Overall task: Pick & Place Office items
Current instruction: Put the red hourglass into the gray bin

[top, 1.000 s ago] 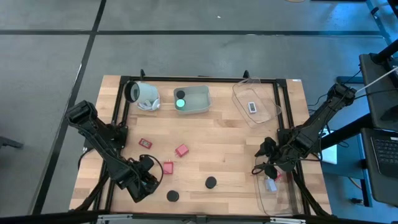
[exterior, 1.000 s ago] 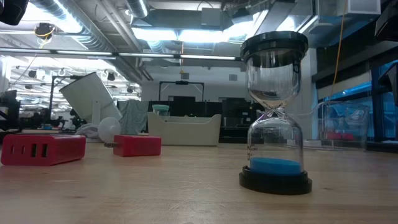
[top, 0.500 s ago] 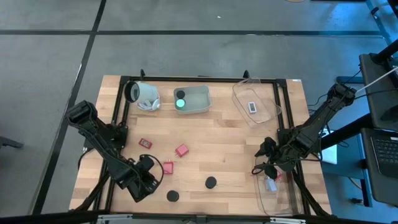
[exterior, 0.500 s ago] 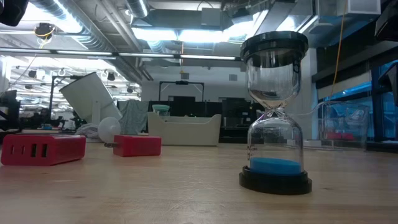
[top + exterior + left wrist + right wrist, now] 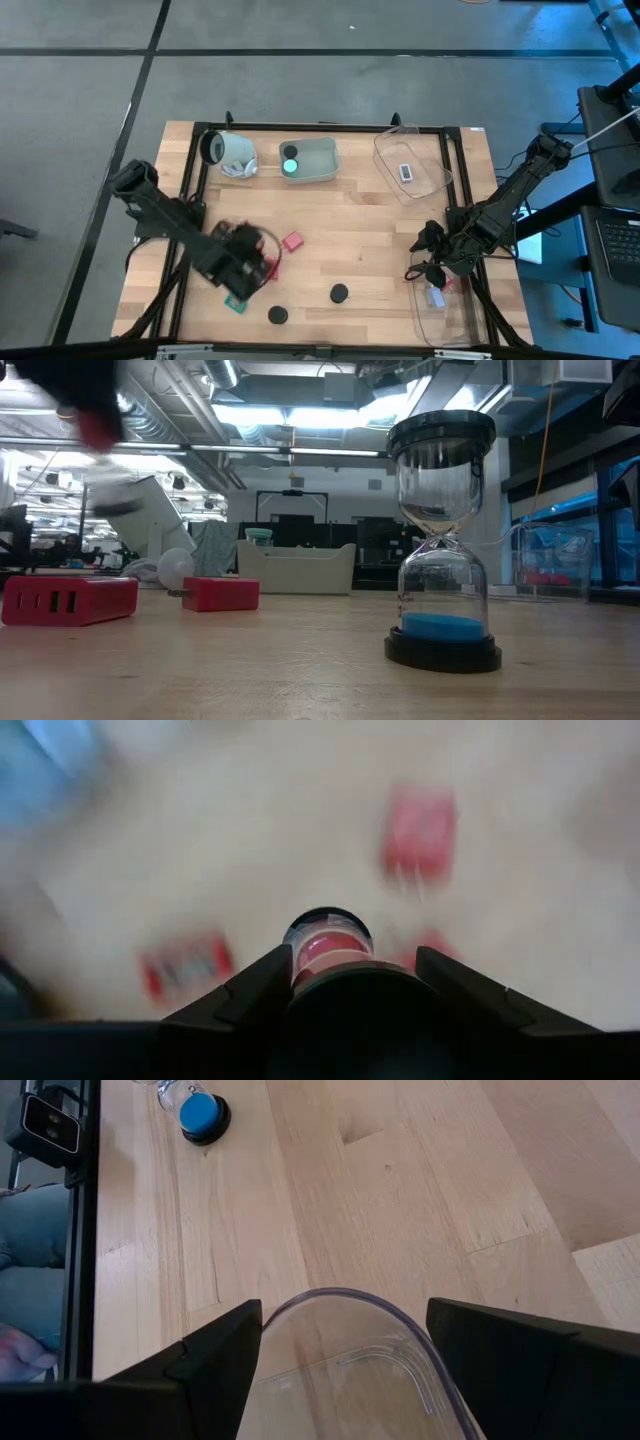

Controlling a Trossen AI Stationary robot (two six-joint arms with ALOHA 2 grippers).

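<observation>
Hourglass with red fill (image 5: 327,942) is clamped between the narrowed fingers of the left gripper (image 5: 352,956), one black cap toward the wrist and the other cap pointing away over the table. In the high view the left gripper (image 5: 241,266) hangs above the near-left part of the table.

Hazards, judged from this position:
- Slip. The contact appears to be on a round, smooth body; both views of the left arm are smeared, which suggests fast travel. A sharp swing or stop could roll the item out of the fingers.
- Breakage. A drop onto the wood could crack it, if the body is glass.
- Collision. A red block (image 5: 292,242) lies just beside the gripper, and a teal piece (image 5: 234,305) and a black cap (image 5: 277,315) lie near it. A low pass could knock these aside.
- Placement. The grey tray (image 5: 322,172), with a green-glowing item (image 5: 290,166), is well apart at the far edge; a tilted release could tip the hourglass.

Right gripper (image 5: 340,1320) waits with fingers wide at the rim of a clear tray (image 5: 350,1298), at the table's right edge
</observation>
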